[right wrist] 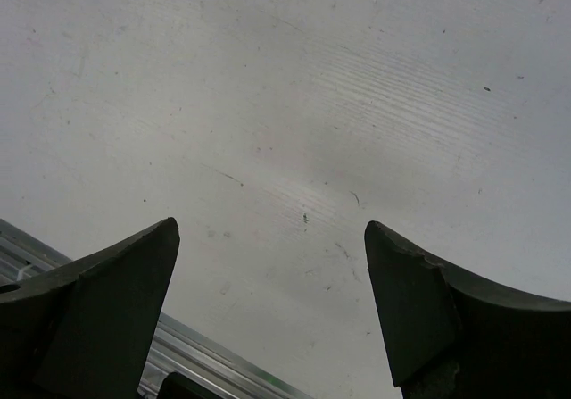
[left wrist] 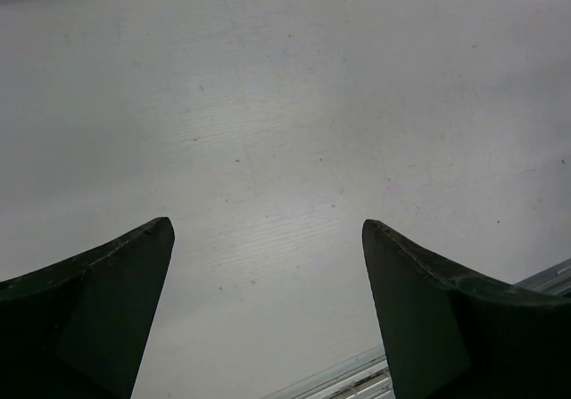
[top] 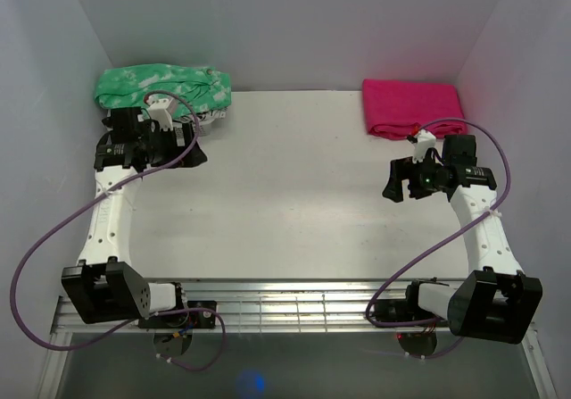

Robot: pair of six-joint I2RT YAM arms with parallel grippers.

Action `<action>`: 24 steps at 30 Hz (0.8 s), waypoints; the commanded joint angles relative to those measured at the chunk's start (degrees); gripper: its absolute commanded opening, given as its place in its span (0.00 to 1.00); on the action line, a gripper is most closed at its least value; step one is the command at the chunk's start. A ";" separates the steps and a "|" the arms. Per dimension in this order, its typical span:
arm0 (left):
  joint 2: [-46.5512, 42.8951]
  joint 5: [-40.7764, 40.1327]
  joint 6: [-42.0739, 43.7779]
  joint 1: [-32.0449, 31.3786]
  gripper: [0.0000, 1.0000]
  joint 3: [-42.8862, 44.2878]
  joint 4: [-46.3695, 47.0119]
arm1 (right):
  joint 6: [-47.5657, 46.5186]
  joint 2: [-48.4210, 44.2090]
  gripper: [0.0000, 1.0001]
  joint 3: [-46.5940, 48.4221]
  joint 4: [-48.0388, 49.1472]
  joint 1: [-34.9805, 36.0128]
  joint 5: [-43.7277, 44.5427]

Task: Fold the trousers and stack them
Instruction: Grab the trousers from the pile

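Looking down from the overhead camera, I see the table point(top: 294, 176) with a basket of garments and a folded pink one at its far edge. The green trousers point(top: 165, 85), mottled green and white, lie in a loose, crumpled heap in the basket in the far left corner. The pink trousers point(top: 412, 106) lie folded into a flat, neat rectangle in the far right corner. The basket and the pink trousers are well apart, with bare tabletop between them. The left gripper point(top: 198, 153) hovers near the left edge, just on the near side of the green heap; from this view I cannot tell whether the arm touches the cloth. The right gripper point(top: 393, 185) hovers near the right edge, on the near side of the pink trousers and apart from them. In the left wrist view, the left gripper point(left wrist: 268, 310) has its fingers point(left wrist: 98, 310) spread wide, with nothing between them and only bare tabletop beneath. A strip of the metal rail point(left wrist: 546, 283) along the near edge shows at lower right. In the right wrist view, the right gripper point(right wrist: 272, 310) is likewise released and empty, its fingers point(right wrist: 451, 319) parted over bare, lightly scuffed tabletop, with the same rail point(right wrist: 27, 249) at lower left. Purple cables point(top: 53, 238) loop from each wrist back to the arm bases at the near edge.
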 commanded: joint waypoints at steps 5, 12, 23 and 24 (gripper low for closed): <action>14.39 -8.77 -4.26 1.07 0.98 28.62 0.51 | 1.15 0.70 0.90 4.79 1.77 -0.24 -0.77; 32.41 -16.35 -4.17 4.23 0.98 48.59 6.76 | 1.24 4.81 0.90 6.55 2.21 -0.24 -0.67; 47.72 -15.03 -6.20 7.93 0.98 48.12 22.92 | 0.80 8.43 0.90 6.29 2.65 -0.24 0.47; 48.95 -14.77 -5.85 7.93 0.98 48.56 23.36 | 0.80 8.61 0.90 6.38 2.73 -0.24 0.73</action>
